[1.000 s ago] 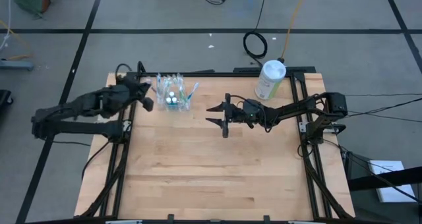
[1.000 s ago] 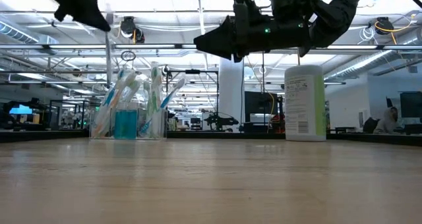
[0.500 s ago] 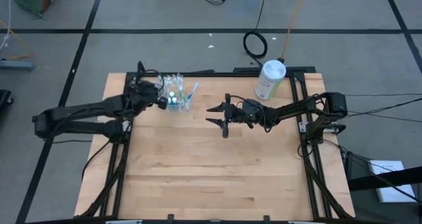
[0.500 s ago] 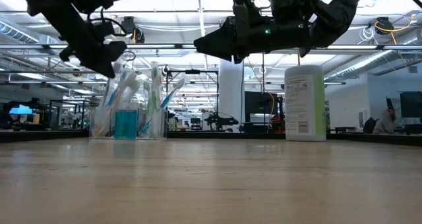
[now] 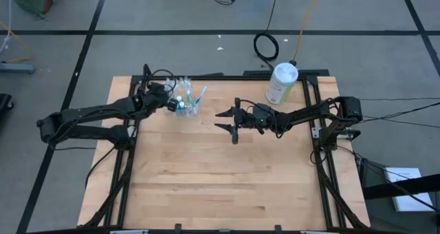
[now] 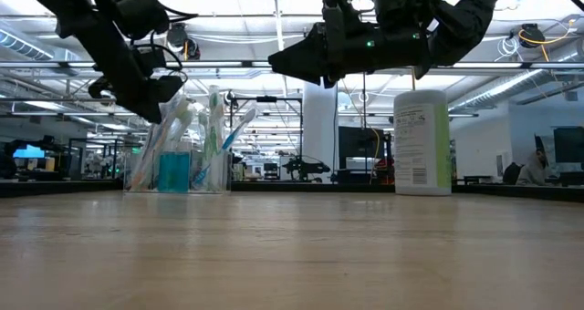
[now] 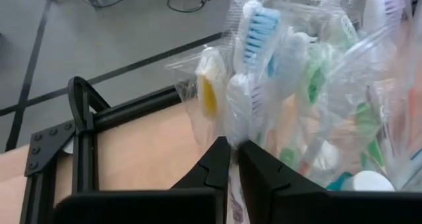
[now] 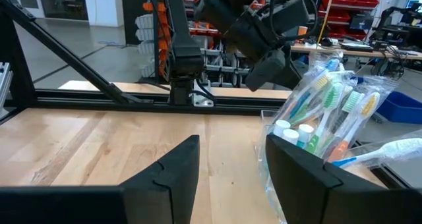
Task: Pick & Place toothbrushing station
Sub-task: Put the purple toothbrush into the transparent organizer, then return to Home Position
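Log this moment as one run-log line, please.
left end effector: nearly shut at toothbrushing station | right end effector: open, mid-table | canister: back edge

The left arm extends across the far left corner, its hand with fingers nearly together. The right arm reaches toward centre, its hand raised, fingers spread.

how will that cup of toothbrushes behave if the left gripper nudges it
The toothbrush cup looks top-heavy, brushes splaying well above its rim, so it would likely tip. Clear thin plastic suggests it is light and slides easily. The left gripper sits at the wrapped brushes, which probably flex.
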Robot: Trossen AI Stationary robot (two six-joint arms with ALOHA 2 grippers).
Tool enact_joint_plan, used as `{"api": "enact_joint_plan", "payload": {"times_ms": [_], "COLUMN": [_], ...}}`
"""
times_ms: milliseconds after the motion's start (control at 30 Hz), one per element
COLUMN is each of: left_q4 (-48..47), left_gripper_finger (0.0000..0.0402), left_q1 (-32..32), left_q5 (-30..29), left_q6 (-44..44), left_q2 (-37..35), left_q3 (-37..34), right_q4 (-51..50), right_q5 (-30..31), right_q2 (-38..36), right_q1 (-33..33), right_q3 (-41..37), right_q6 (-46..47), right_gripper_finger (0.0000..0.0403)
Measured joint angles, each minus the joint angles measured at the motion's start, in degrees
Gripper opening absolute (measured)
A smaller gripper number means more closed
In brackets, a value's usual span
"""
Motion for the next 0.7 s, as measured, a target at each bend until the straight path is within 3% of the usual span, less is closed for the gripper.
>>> {"api": "enact_joint_plan", "payload": {"times_ms": [233, 433, 600, 700], "left_q4": [-0.6, -0.8, -4.0, -5.1], "left_gripper_finger": [0.0081, 0.014, 0.0161, 0.0163], "left_q1": [0.0, -0.3, -1.4, -2.0], "left_q5": [0.6, 0.5, 0.5, 0.3], "left_q6": [7.2, 8.3, 8.6, 9.8], "left_q2": [-2.0, -5.5, -10.2, -13.4], "left_q3": [-0.2, -0.1, 2.6, 3.5], "right_q4": [0.0, 0.0, -1.3, -8.6], "right_q5": [0.0, 0.0, 0.0, 0.0], "right_q2": [0.0, 0.0, 0.0, -3.3], "right_q1": [0.0, 0.0, 0.0, -0.1], "right_q3": [0.0, 0.0, 0.0, 0.0], "right_q6": [0.0, 0.0, 0.5, 1.4], "right_gripper_finger": [0.0169, 0.0169, 0.0169, 0.0169]}}
